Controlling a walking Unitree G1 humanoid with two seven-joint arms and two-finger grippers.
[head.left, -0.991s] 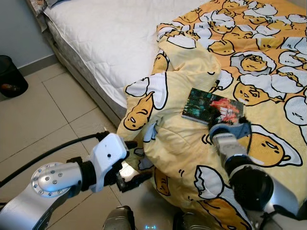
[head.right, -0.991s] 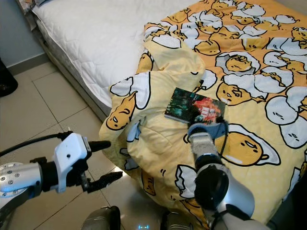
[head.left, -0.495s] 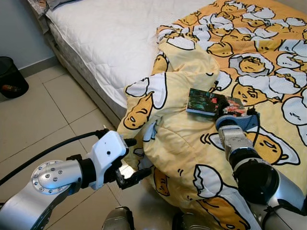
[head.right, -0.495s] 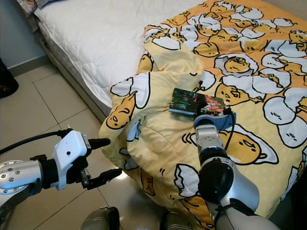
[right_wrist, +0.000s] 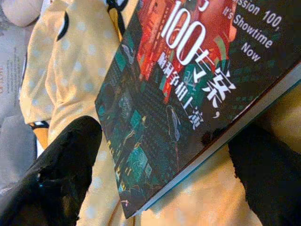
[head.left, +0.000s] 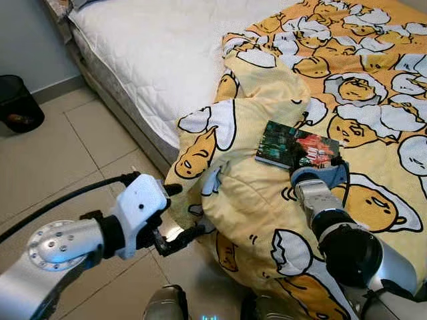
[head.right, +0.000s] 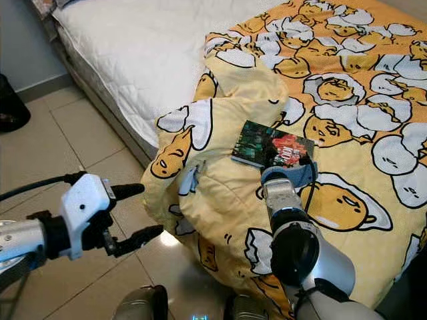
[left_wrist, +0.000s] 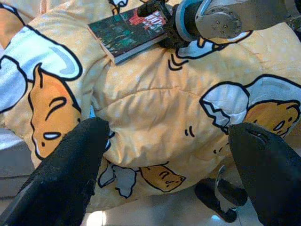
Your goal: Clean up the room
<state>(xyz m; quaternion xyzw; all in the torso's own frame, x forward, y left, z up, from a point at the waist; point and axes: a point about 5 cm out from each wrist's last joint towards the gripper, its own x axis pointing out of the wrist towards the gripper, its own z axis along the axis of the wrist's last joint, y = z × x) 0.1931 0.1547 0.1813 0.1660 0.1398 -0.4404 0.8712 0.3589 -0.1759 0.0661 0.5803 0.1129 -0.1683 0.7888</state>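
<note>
Dark-covered, with red and green artwork and white lettering, one book (head.left: 295,149) lies flat on the bunched yellow egg-print duvet (head.left: 267,200) near the bed's foot corner, its long axis running across the bed, roughly parallel to the duvet's hanging front fold. The right gripper (right_wrist: 155,169) sits at the book's near long edge, its two black fingers (right_wrist: 61,165) spread wide, one on each side of the cover and resting on the duvet; they are not closed on the book. In the head views the right arm's silver wrist (head.left: 313,197) reaches up over the duvet to that edge. One duvet covers the right part of the bed and spills over the corner toward the floor; the white quilted mattress (head.left: 167,60) lies bare to the left. The left gripper (head.left: 179,217) hangs over the beige tiled floor (head.left: 73,160) just beside the duvet's drooping edge, fingers apart and holding nothing. One dark bin (head.left: 19,103) stands well apart by the grey wall, with open tile between it and the bed.
</note>
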